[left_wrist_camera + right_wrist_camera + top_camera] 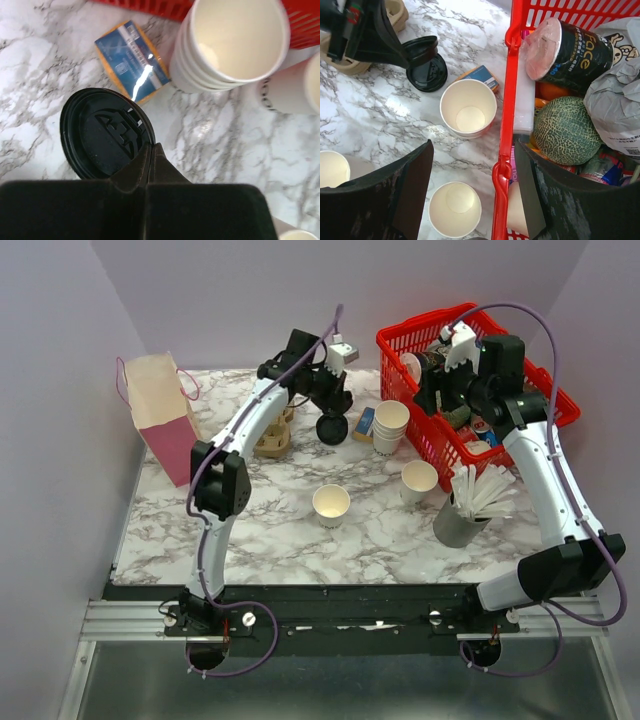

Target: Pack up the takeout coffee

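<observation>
The left arm reaches from its base across the marble worktop (260, 540), elbow raised and wrist bent down near the back. Its end effector (151, 150) is clenched, pinching the rim of the round black plastic lid (100, 135). The lid hangs tilted, well above the marble. Its lower edge is clear of the surface. It hangs just beside the blue and orange card box (132, 60) and near the stack of nested white paper cups (235, 40).

The small white paper cup with a cream inside (331, 505) stands upright and uncovered near the middle of the worktop, well apart from the lid. A 2nd single white cup (419, 480) stands open to its right.

The right arm rises along the right side and folds inward over the left rim of the red plastic basket (400, 340). Its end effector (472, 145) is released, jaws wide and holding nothing, above the cup stack and the basket's edge.

A pink and tan paper bag (160, 415) stands at the far left.
</observation>
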Motion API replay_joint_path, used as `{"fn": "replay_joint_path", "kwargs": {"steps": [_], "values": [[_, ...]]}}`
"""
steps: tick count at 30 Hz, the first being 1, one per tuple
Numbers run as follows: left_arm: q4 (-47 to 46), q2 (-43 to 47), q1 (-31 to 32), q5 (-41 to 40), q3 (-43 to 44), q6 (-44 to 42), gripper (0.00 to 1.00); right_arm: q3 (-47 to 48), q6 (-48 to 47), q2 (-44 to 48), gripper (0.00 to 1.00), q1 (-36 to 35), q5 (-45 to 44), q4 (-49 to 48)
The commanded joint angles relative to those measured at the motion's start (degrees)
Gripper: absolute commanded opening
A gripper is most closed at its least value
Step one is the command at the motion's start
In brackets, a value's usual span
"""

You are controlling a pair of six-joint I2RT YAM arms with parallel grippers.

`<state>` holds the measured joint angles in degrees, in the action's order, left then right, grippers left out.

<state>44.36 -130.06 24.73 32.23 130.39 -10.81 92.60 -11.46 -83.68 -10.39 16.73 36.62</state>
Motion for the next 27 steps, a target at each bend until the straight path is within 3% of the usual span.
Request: {"fn": "replay_joint_path", "kwargs": {"steps": [1,3,4,5,6,7,8,9,10,17,27], "values": [[-11.54,11.11,-6.08,24.47,-11.50,19.56,0.00,1.62,-0.93,0.71,0.75,0.11,6.90,2.22],[-30.12,15.43,-7.93,32.95,-20.82,30.53,0.00,1.19,-1.89,1.06,0.77,0.11,11.89,2.75],[-41.08,19.71,-8.64,35.68,-32.53,48.33,0.00,1.10,-2.33,1.24,0.79,0.20,13.83,3.45],[-68.17,20.97,-9.69,40.32,-38.05,58.52,0.00,0.75,-3.38,1.32,0.79,0.11,15.94,3.89],[-81.66,21.51,-10.05,41.50,-42.54,68.19,0.00,0.57,-3.91,1.41,0.79,0.11,20.14,4.42],[-93.28,19.86,-10.14,42.82,-47.46,88.74,0.00,0.48,-4.70,1.41,0.79,0.02,22.44,5.73],[-116.98,18.19,-10.05,43.87,-48.90,99.21,0.00,0.31,-6.45,1.41,0.79,-0.07,24.21,6.52],[-131.66,15.91,-10.05,43.36,-49.78,113.58,0.00,0.13,-7.16,1.15,0.79,-0.59,27.18,7.32],[-141.47,12.76,-9.71,43.36,-50.14,121.21,0.00,0.13,-7.86,0.98,0.80,-0.85,28.61,9.15],[-141.57,18.34,-7.59,43.71,-64.72,118.21,0.00,-4.70,-11.39,0.97,0.80,-3.67,34.94,11.29],[-141.39,26.87,-6.71,45.55,-79.93,115.49,0.00,-17.97,-7.26,2.38,0.80,-9.46,35.65,-2.86]]}}
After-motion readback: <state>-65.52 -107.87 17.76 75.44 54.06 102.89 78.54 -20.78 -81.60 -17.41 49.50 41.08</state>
